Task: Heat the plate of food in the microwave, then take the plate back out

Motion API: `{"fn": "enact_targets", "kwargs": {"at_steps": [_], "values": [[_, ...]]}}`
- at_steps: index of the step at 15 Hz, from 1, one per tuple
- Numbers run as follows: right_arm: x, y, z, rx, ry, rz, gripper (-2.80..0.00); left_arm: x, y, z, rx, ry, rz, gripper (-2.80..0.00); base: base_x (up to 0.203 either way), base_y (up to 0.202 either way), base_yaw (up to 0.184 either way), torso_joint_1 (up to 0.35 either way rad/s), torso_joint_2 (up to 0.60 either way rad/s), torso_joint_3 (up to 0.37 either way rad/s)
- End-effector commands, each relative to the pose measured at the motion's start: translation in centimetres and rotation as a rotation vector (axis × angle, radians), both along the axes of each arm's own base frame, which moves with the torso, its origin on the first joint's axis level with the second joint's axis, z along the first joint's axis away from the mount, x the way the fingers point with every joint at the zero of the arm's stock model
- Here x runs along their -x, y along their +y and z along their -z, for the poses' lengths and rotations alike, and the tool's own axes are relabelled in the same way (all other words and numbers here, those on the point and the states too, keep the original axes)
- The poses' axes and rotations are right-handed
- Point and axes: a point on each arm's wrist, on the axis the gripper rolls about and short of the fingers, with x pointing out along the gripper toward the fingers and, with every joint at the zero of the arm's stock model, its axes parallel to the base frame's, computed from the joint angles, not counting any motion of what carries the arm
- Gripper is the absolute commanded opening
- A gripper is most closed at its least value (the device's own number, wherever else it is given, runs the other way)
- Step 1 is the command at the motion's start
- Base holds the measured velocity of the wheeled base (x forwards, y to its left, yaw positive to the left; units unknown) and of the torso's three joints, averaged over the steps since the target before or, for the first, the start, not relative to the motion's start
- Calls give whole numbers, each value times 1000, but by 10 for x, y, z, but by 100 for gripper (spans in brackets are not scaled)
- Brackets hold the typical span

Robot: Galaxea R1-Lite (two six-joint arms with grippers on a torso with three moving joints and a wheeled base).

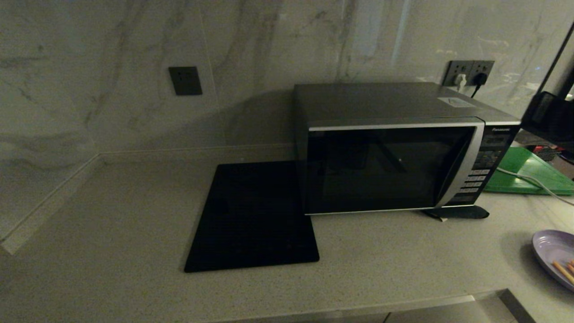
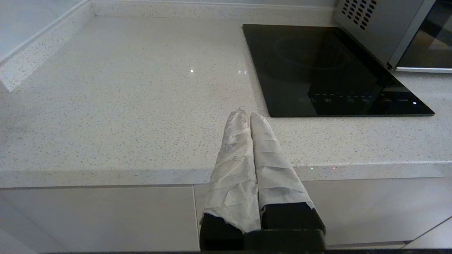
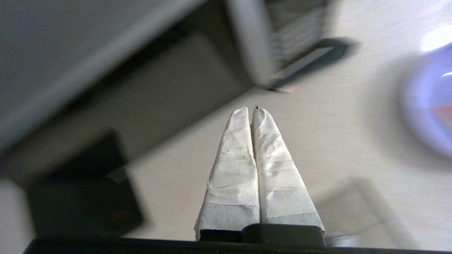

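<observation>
The plate of food (image 1: 555,255) lies flat, fries angled; both grippers closed, empty.

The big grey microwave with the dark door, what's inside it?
The big grey microwave is shut, and its dark glass door hides the inside. The small lavender plate of orange sticks sits outside on the counter.

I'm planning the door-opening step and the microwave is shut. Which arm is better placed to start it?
Probably the right. Its gripper, jaws shut, is over the counter near the microwave button panel and the plate of food. The left gripper hangs at the counter edge beside the black glass square, farther from both.
</observation>
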Motion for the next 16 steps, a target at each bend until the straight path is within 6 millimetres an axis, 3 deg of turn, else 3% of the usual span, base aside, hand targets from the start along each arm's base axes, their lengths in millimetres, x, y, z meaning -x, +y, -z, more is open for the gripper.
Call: {"fn": "enact_targets", "kwargs": {"at_steps": [1, 5, 9, 16], "values": [[90, -16, -11, 125, -100, -22, -280, 0, 0, 0, 1, -1, 0, -280, 0, 0, 0, 0, 0, 0], [175, -21, 7, 253, -186, -39, -280, 0, 0, 0, 1, -1, -2, -280, 0, 0, 0, 0, 0, 0], [250, -21, 40, 281, -313, -30, -280, 0, 0, 0, 1, -1, 0, -280, 0, 0, 0, 0, 0, 0], [330, -19, 94, 301, -537, -40, -280, 0, 0, 0, 1, -1, 0, -280, 0, 0, 0, 0, 0, 0]]}}
